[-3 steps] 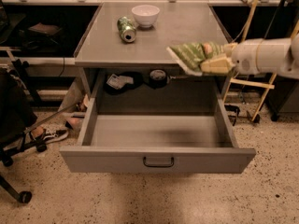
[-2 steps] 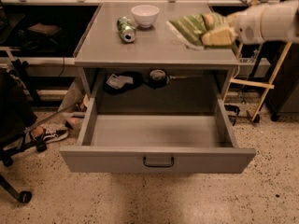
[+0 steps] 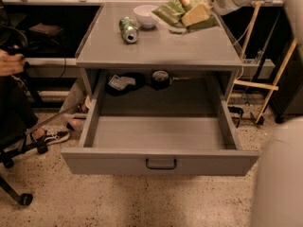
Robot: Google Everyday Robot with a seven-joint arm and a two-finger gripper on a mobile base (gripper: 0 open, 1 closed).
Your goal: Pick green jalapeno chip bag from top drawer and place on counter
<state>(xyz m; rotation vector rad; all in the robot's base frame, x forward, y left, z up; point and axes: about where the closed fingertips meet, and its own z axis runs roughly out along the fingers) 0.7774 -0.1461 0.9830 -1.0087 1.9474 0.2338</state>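
One green jalapeno chip bag [image 3: 171,12] fast in my gripper [image 3: 193,14], over the counter [image 3: 161,48], far right; top drawer [image 3: 109,161] open.

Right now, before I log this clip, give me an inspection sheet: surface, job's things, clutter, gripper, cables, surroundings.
Surface: counter grey, scuffed, low side edges.
Job's things: chip bag held over the counter's back right; drawer pulled open, nothing seen in it.
Clutter: bowl and can at the counter's back; dark items in the recess behind the drawer.
Gripper: gripper shut on the chip bag, above the counter's back right.
Cables: thin cable in the recess.
Surroundings: chair and shoe on the left; wooden frame on the right.
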